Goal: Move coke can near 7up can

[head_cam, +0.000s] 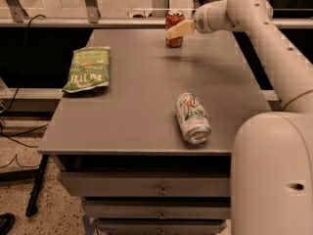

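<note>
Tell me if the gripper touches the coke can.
Cannot tell. In the camera view the gripper overlaps the coke can at the far edge of the table, so neither contact nor a gap shows.

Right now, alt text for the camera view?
The robot's beige pincer is at the upright red Coca-Cola can on the grey table's far side. A silver-white 7up can lies on its side near the front edge; a green chip bag lies left.
</note>
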